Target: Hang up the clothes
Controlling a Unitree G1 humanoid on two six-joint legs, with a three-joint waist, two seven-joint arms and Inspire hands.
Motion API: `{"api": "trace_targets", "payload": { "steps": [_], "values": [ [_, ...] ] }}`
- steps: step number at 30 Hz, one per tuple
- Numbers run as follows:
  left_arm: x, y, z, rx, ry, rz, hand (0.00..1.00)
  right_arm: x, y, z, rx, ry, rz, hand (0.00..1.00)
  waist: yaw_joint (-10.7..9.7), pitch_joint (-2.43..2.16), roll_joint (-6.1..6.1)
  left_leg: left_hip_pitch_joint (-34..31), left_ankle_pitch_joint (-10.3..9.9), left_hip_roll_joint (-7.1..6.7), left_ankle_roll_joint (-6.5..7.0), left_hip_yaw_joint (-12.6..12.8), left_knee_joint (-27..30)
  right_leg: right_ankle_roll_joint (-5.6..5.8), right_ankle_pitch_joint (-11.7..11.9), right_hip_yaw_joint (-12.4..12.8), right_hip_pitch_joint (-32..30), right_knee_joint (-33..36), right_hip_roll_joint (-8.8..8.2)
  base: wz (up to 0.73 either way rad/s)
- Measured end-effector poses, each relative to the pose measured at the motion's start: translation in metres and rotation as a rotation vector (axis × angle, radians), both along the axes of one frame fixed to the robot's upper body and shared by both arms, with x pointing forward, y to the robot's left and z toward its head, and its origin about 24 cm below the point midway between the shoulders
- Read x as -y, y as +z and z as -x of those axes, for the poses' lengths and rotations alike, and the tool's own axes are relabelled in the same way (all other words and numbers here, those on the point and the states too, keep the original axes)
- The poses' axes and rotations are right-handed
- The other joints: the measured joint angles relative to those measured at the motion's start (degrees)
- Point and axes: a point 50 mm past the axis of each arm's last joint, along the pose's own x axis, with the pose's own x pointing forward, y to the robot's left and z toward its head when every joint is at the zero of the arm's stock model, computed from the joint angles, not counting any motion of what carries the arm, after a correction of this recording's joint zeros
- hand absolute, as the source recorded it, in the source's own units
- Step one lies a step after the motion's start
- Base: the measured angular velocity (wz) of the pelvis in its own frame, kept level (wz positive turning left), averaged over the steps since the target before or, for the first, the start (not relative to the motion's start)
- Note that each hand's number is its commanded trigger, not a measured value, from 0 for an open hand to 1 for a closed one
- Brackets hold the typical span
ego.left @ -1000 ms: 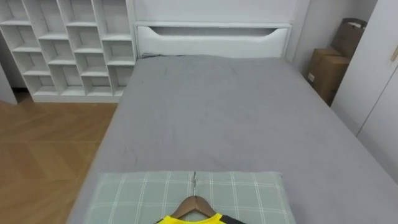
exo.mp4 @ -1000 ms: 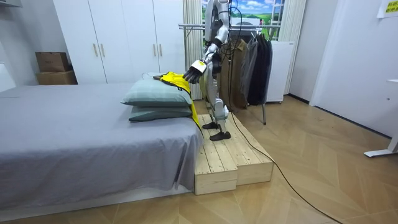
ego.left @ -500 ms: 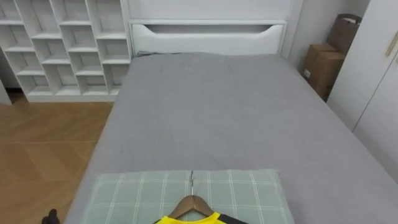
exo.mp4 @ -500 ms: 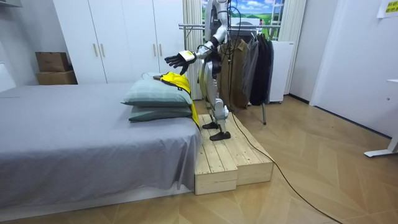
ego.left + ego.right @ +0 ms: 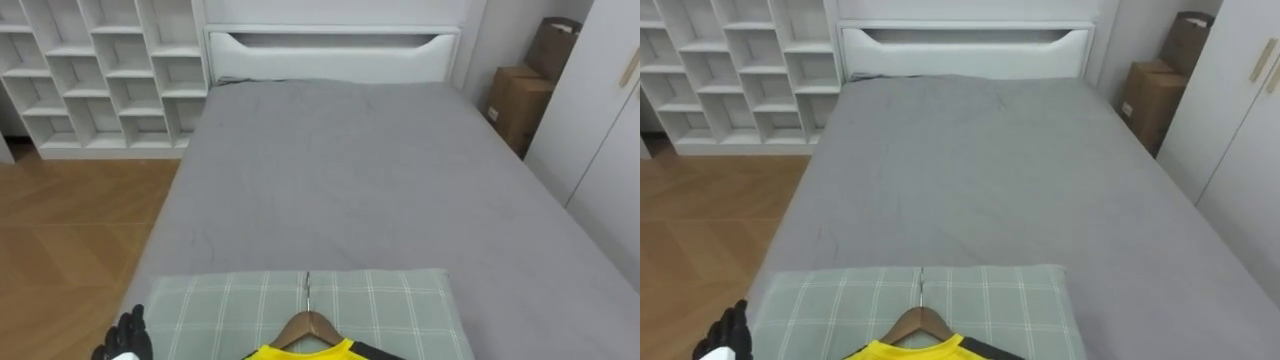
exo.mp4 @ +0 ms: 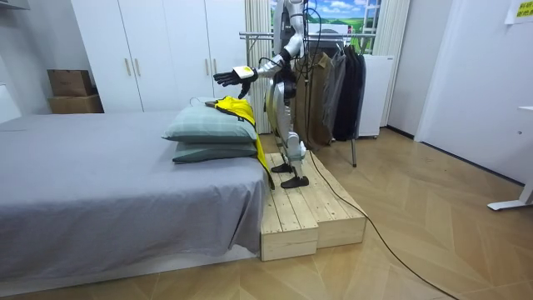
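Note:
A yellow garment (image 5: pixel 300 352) on a wooden hanger (image 5: pixel 312 328) lies on a green checked pillow (image 5: pixel 220 310) at the near end of the grey bed (image 5: pixel 350 170). The hanger's metal hook points toward the headboard. In the room view the garment (image 6: pixel 236 107) drapes over the stacked pillows (image 6: pixel 212 127) and down the bed's end. My left hand (image 5: pixel 125 338) is open with straight fingers, left of the pillow and apart from the garment. The room view has that hand (image 6: pixel 231 77) held out above the pillows. I stand on a wooden platform (image 6: pixel 308 212) at the bed's end.
A clothes rack (image 6: pixel 337 83) with dark garments stands right behind me. White cube shelves (image 5: pixel 100 70) are beyond the bed's left side, with wooden floor (image 5: pixel 60 230) between. Cardboard boxes (image 5: pixel 520 95) and white wardrobe doors (image 5: pixel 600 140) are to the right.
My left hand has risen from beside the garment on the pillows and swung out over the bed. It has come into the eye views at the lower left.

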Motion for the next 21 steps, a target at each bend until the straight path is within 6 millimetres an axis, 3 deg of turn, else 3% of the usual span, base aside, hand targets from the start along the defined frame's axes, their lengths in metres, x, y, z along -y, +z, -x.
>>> {"api": "trace_targets", "payload": {
  "steps": [12,21],
  "values": [
    [0.013,0.003,-0.014,-0.033,-0.137,-0.033,0.0,0.003,0.001,-0.003,0.005,0.013,0.003,0.0,-0.24,0.38,0.21,-0.31,0.04,0.01,0.07,0.38,0.02,0.06,0.13,0.36,-0.34,-0.08,0.02,-0.01],
    [0.024,-0.002,-0.013,-0.094,-0.197,-0.016,0.0,0.001,0.001,-0.007,0.007,0.039,0.004,0.0,-1.43,0.61,-0.08,-0.4,0.05,0.02,0.08,0.61,0.0,0.1,0.16,0.71,-0.48,-0.12,0.09,-0.01]
  ]
}}
